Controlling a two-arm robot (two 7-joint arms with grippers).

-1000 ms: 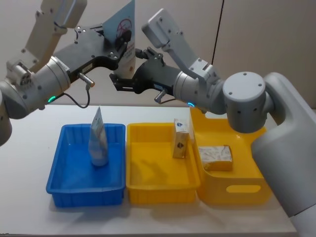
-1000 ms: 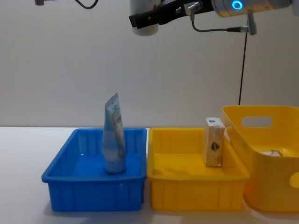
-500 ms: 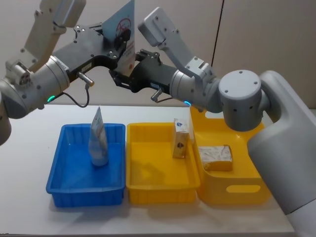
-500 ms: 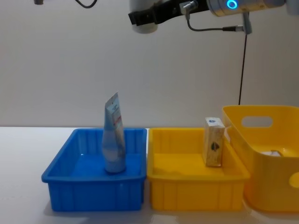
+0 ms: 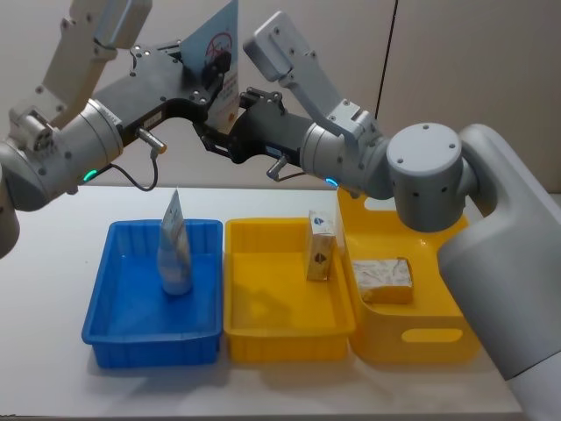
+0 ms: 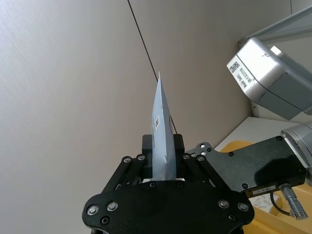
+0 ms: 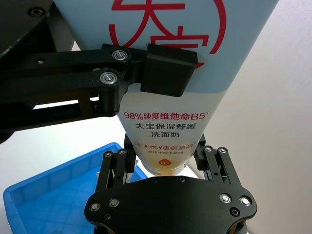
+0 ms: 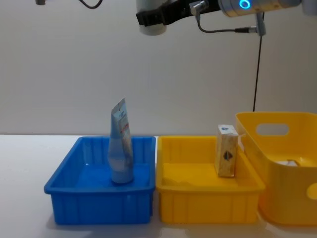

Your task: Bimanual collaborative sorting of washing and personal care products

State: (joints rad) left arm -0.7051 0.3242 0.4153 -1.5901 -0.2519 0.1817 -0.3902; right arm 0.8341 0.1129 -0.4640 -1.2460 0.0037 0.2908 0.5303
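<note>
A pale-blue squeeze tube (image 5: 215, 42) with red print hangs high above the trays, crimped end up. My left gripper (image 5: 219, 67) is shut on its wide upper part; the left wrist view has the tube (image 6: 162, 131) edge-on between that gripper's (image 6: 163, 152) fingers. From the right, my right gripper (image 5: 226, 132) closes on the cap end, its (image 7: 163, 158) fingers pressed to both sides of the tube (image 7: 168, 126). The cap (image 8: 152, 26) sits between the right gripper's fingers. Another tube (image 5: 175, 250) stands in the blue tray (image 5: 105, 316).
A beige carton (image 5: 321, 246) stands upright in the yellow tray (image 5: 289, 338), against its right wall. Another carton (image 5: 383, 279) lies flat in the large yellow tub (image 5: 429, 338) at the right. All three containers sit side by side on the white table.
My right arm has edged left toward the held tube. The left arm and the tube's upper part have stayed put.
</note>
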